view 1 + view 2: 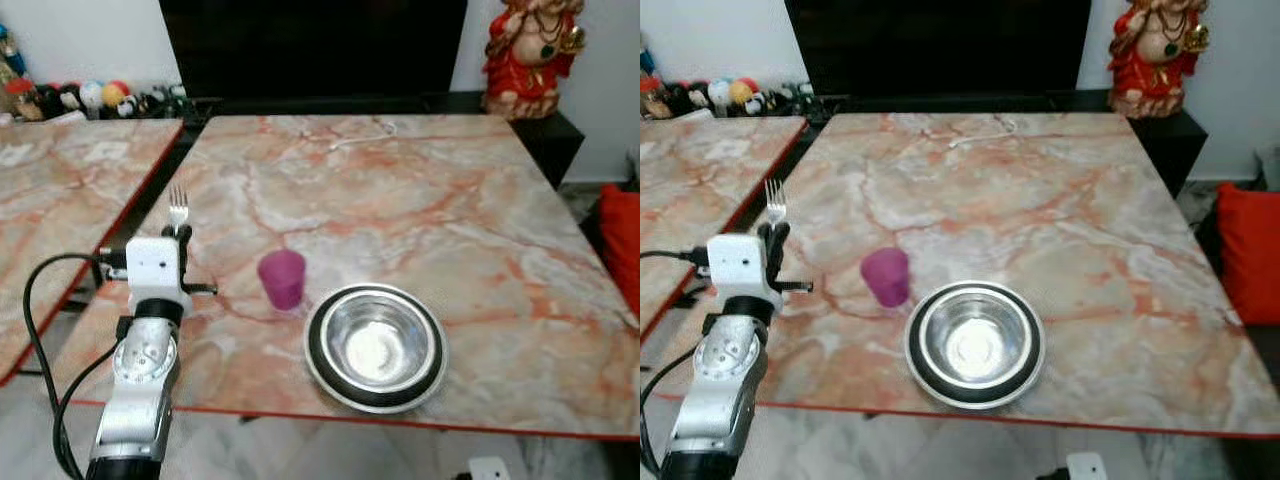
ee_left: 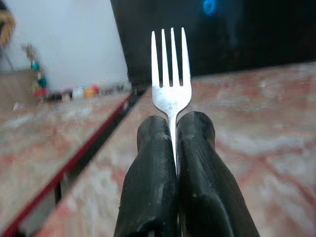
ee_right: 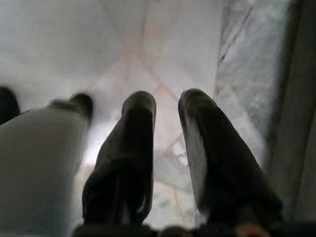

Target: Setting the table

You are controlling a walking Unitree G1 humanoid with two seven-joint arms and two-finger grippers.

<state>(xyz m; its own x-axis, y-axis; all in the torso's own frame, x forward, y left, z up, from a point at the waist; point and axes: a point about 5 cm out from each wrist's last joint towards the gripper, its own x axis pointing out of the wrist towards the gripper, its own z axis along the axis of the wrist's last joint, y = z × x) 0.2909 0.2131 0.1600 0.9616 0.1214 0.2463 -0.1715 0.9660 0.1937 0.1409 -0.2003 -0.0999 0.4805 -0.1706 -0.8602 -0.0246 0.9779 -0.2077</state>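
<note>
From my head cameras I see my left pincer (image 1: 176, 232) raised over the near left edge of the marble table (image 1: 420, 200), with a fork (image 1: 178, 208) standing upright out of it, tines up. My left wrist camera gives what the head views cannot: the 2 black fingers (image 2: 148, 168) are pressed together on the fork's (image 2: 170, 74) neck, and 4 tines rise straight above the fingertips. The handle is hidden between the fingers and below them.

To the right of my left pincer, near it, stands a purple cup (image 1: 283, 278) on the table. Just beyond the cup, further right and touching or nearly touching it (I cannot tell which), sits a steel bowl (image 1: 376, 346) with a dark rim, close to the table's near edge. What the pale patch inside the bowl is, I cannot make out.

My right pincer (image 3: 167, 106) points down at a pale tiled floor (image 3: 163, 44), its 2 fingers apart with nothing between them. A pale blurred shape at one side of that view is too soft to identify.

Away from my left pincer, on its outer side, a 2nd marble table (image 1: 60, 190) is cut off by the frame. Far ahead, at the back right corner, stands a red and gold statue (image 1: 530, 55), its top cut off, and a row of small colourful figures (image 1: 95, 97) lines the back left wall.
</note>
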